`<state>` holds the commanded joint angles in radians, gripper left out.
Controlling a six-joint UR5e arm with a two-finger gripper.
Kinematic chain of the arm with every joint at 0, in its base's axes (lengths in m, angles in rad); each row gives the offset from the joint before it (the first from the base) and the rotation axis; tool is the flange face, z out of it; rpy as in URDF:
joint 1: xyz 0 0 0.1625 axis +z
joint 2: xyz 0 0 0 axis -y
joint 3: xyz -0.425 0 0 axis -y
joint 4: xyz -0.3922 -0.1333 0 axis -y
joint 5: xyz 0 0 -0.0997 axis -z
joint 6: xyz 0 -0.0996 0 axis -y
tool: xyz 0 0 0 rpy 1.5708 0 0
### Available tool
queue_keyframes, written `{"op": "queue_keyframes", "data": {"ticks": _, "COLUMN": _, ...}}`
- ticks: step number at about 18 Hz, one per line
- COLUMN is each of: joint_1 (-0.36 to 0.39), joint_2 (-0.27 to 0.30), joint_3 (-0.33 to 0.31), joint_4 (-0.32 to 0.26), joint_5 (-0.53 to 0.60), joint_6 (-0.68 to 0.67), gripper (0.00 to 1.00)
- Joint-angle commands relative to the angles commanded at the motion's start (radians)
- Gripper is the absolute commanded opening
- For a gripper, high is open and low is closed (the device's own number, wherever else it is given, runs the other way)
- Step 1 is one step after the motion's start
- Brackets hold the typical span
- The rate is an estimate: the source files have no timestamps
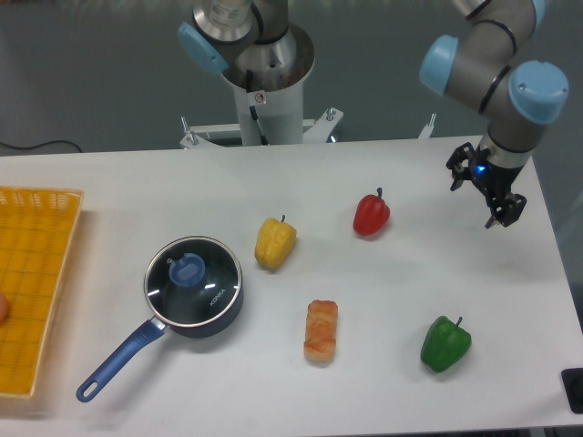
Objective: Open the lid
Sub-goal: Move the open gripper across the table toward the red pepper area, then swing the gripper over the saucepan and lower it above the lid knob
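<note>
A white table (410, 382) spreads below and left of the claw. Behind it lies dull grey-green floor (91, 73), evenly lit.

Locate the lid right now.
The lid sits closed on the blue saucepan, left-centre of the table, left of the yellow pepper.
</note>
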<state>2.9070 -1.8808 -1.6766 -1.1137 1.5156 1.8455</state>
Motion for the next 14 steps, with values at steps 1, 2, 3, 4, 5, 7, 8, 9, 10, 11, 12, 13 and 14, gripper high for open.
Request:
{"op": "queue_keyframes", "data": {"ticks": 1, "joint_1": -0.017, "joint_2": 0.015, "joint_3": 0.0, "joint_4": -0.009, "joint_5": 0.002, "joint_6": -0.026, "gripper": 1.0}}
{"op": "queue_keyframes", "data": {"ticks": 2, "joint_1": -0.034, "joint_2": 0.023, "joint_3": 0.0, "joint_4": -0.014, "joint_5": 0.005, "joint_6": -0.058, "gripper": 1.0}}
{"op": "queue_keyframes", "data": {"ticks": 3, "joint_1": -0.052, "joint_2": 0.026, "joint_3": 0.0, "joint_4": -0.012, "joint_5": 0.006, "joint_6": -0.081, "gripper": 1.0}}
{"op": "queue_keyframes", "data": {"ticks": 4, "joint_1": -0.071, "joint_2": 0.029, "joint_3": 0.002, "joint_4": -0.012, "joint_5": 0.011, "joint_6": -0.094, "gripper": 1.0}}
{"op": "queue_keyframes", "data": {"ticks": 5, "joint_1": -0.083, "joint_2": 0.035, "joint_3": 0.0, "joint_4": -0.014, "joint_5": 0.02, "joint_6": -0.103, "gripper": 1.0}}
{"op": "queue_keyframes", "data": {"ticks": 7, "joint_1": -0.097, "joint_2": 0.035, "joint_3": 0.0, "joint_4": -0.014, "joint_5": 0.026, "joint_6": -0.165, "gripper": 1.0}}
{"op": "queue_keyframes", "data": {"ticks": 8, "joint_1": -0.107, "joint_2": 0.035, "joint_3": -0.002, "joint_4": -0.014, "joint_5": 0.025, "joint_6": -0.213, "gripper": 1.0}}
{"op": "queue_keyframes", "data": {"ticks": 9, "joint_1": -0.117, "joint_2": 0.037, "joint_3": -0.002, "joint_4": -0.011, "joint_5": 0.025, "joint_6": -0.248, "gripper": 1.0}}
{"op": "queue_keyframes", "data": {"ticks": 10, "joint_1": -0.127, "joint_2": 0.04, "joint_3": -0.002, "joint_4": -0.011, "joint_5": 0.026, "joint_6": -0.265, "gripper": 1.0}}
{"op": "queue_keyframes", "data": {"ticks": 11, "joint_1": -0.14, "joint_2": 0.049, "joint_3": -0.002, "joint_4": -0.012, "joint_5": 0.029, "joint_6": -0.272, "gripper": 1.0}}
{"op": "queue_keyframes", "data": {"ticks": 12, "joint_1": -0.152, "joint_2": 0.054, "joint_3": -0.002, "joint_4": -0.014, "joint_5": 0.031, "joint_6": -0.276, "gripper": 1.0}}
{"op": "queue_keyframes", "data": {"ticks": 13, "joint_1": -0.166, "joint_2": 0.06, "joint_3": -0.002, "joint_4": -0.017, "joint_5": 0.032, "joint_6": -0.287, "gripper": 1.0}}
{"op": "queue_keyframes", "data": {"ticks": 14, "joint_1": -0.176, "joint_2": 0.066, "joint_3": -0.003, "joint_4": -0.028, "joint_5": 0.032, "joint_6": -0.311, "gripper": 1.0}}
